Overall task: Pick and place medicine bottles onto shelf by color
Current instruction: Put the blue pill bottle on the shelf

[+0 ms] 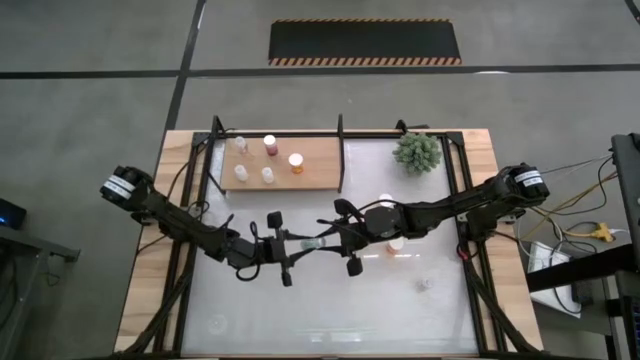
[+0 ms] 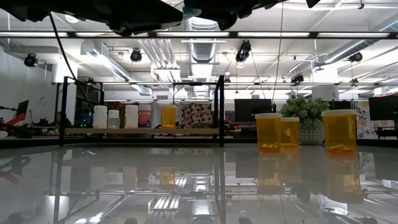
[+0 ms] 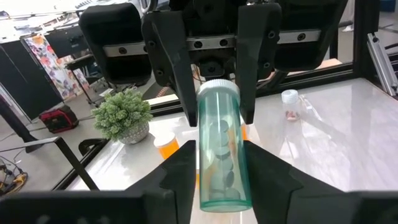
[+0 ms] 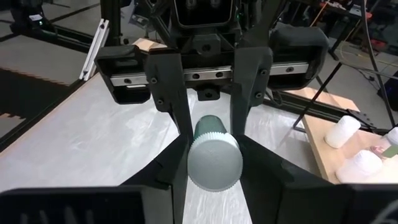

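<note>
Handover of one bottle is the step in hand, as I judge it: a clear greenish bottle (image 3: 219, 149) with a pale cap hangs in the air over the middle of the white table (image 1: 330, 310), held between the two arms. The left gripper (image 1: 287, 250) pinches the body end of this bottle and the right gripper (image 1: 338, 240) pinches the cap end, so both pairs of jaws are closed on the same bottle and face each other. In the left wrist view the right fingers (image 3: 252, 68) sit on both sides of the cap. To do this well, only one gripper should let go, and only when the other holds firmly; I think the receiving one needs more of the body between its pads, because a grip on the cap alone may let the bottle tip. Both arms should stand quiet during the release, or the bottle can twist. The shelf (image 1: 320, 158) lies at the far side of the table and carries five bottles already, pale ones at the left and an orange one (image 1: 296, 162) at the right. Orange bottles (image 2: 268, 132) wait on the table near the green plant (image 1: 417, 151). The clear bottle belongs, in my opinion, beside the pale ones.
</note>
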Available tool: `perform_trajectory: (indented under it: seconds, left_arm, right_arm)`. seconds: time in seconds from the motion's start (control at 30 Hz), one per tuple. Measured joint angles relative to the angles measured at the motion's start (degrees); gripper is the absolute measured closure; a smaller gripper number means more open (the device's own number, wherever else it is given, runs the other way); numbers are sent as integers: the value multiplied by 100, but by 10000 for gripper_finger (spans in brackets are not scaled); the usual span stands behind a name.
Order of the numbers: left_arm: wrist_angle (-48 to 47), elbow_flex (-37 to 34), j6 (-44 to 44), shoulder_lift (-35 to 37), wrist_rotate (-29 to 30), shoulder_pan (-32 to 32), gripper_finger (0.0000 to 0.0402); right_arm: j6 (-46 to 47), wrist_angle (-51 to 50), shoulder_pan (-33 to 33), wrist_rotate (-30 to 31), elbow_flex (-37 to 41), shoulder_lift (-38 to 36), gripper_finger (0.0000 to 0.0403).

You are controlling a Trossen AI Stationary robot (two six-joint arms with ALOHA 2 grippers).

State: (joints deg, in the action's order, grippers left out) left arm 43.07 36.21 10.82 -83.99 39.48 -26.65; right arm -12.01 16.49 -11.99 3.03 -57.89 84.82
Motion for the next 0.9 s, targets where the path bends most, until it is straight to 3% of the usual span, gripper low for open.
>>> perform_trajectory:
  seconds: [0.23, 0.43, 0.7, 0.9]
  left_arm:
    - [-15, 0, 4, 10, 3, 1, 252]
    - [-405, -2, 29, 221, 4, -7, 224]
    - [-1905, -2, 56, 1029, 2, -7, 217]
    - [-2721, -2, 53, 1722, 162, 1, 217]
  right_arm:
    - [70, -114, 2, -2, -41, -7, 295]
    - [197, -1796, 53, -7, -754, -7, 295]
    - [461, -5032, 598, -3, -2666, 269, 295]
    - [697, -7050, 1383, -32, -4680, 1433, 296]
